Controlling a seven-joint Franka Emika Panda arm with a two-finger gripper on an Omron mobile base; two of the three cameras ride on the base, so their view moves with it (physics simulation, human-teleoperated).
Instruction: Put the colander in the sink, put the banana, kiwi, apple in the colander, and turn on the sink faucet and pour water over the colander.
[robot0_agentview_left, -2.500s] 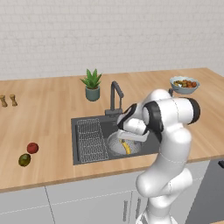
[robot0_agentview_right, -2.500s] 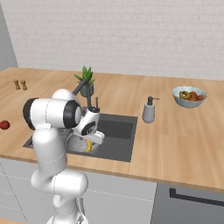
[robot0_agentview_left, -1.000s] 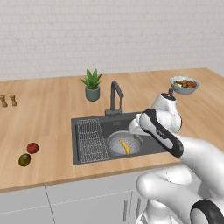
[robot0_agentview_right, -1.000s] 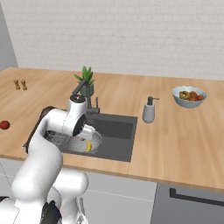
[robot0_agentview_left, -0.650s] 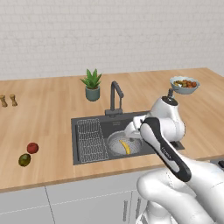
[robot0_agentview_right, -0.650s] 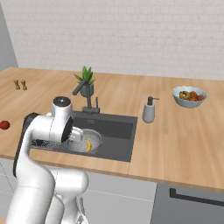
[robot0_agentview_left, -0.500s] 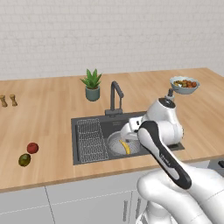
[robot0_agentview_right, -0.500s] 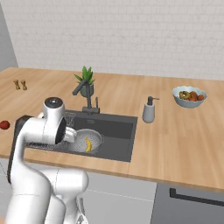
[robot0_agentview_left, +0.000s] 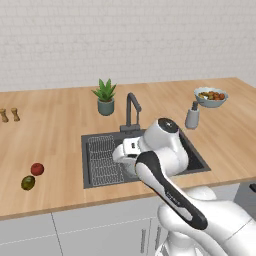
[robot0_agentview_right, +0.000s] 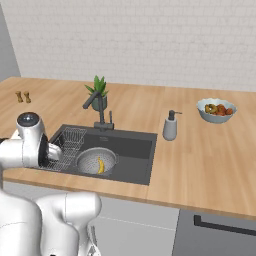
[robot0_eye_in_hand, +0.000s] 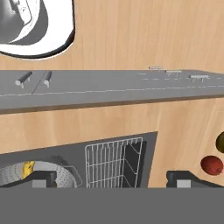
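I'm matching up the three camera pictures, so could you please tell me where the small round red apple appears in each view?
Left base view: small round red apple at far left on the wooden counter, beside the olive-brown kiwi.
Right base view: I can't make it out.
Hand view: at the right edge, right of the flat wire rack.
Shared landmark: the dark grey sink.

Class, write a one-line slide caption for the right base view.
Banana lies in the colander inside the sink.
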